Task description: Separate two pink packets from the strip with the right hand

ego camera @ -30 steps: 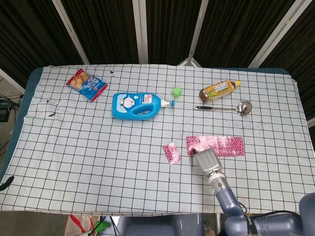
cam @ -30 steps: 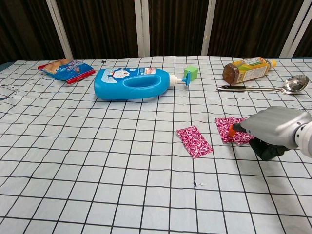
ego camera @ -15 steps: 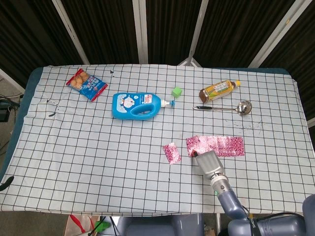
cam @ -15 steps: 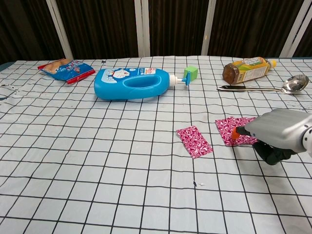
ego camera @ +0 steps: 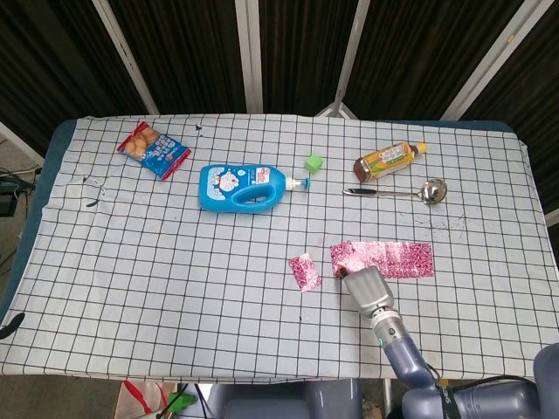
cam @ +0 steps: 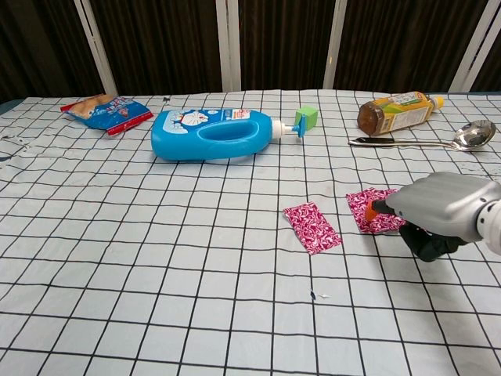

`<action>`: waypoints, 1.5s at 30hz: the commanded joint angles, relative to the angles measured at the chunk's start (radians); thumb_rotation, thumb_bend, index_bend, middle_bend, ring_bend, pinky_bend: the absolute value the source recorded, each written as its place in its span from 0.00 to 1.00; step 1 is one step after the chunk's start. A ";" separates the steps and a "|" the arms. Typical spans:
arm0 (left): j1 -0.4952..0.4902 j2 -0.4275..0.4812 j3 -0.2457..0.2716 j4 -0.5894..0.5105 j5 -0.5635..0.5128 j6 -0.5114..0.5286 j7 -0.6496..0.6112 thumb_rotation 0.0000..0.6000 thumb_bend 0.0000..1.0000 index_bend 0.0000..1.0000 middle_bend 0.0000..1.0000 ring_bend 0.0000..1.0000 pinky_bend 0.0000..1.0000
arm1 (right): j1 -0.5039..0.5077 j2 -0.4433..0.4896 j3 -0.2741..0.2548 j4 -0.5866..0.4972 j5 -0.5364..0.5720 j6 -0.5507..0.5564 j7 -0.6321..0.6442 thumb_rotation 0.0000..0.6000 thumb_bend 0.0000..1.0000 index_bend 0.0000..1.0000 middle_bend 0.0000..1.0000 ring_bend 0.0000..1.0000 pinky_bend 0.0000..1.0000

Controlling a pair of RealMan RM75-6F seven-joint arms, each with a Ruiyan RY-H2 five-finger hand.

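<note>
Now my right hand [cam: 438, 213] over strip [ego camera: 384, 258] left end, grip unclear; one loose packet [cam: 311, 227] just left of strip.

A strip [ego camera: 383, 258] of pink-and-white patterned packets lies flat on the checked worktop, running crosswise, its left end right at the fingers [cam: 376, 207], partly covered by them in the chest view. One separated pink packet [ego camera: 305, 271] of the same pattern lies flat and slightly skewed, just left of the fingers, apart from the strip.
</note>
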 commanded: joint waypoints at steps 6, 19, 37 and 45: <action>0.001 0.000 -0.002 -0.002 -0.007 0.001 0.001 1.00 0.27 0.13 0.00 0.00 0.08 | 0.017 -0.017 0.017 0.027 0.035 -0.012 -0.008 1.00 0.82 0.19 0.85 0.88 0.71; 0.001 0.000 -0.001 -0.002 -0.005 0.000 0.003 1.00 0.28 0.13 0.00 0.00 0.08 | 0.015 -0.013 -0.010 0.015 0.034 -0.008 -0.015 1.00 0.82 0.19 0.85 0.88 0.71; 0.002 0.000 -0.002 0.000 -0.005 0.004 -0.001 1.00 0.27 0.13 0.00 0.00 0.08 | -0.039 0.008 -0.119 -0.064 -0.075 0.010 0.000 1.00 0.82 0.19 0.85 0.88 0.71; 0.001 -0.001 -0.001 -0.002 -0.002 0.002 0.006 1.00 0.28 0.13 0.00 0.00 0.08 | -0.078 0.060 -0.157 -0.104 -0.144 0.027 0.042 1.00 0.82 0.19 0.85 0.88 0.71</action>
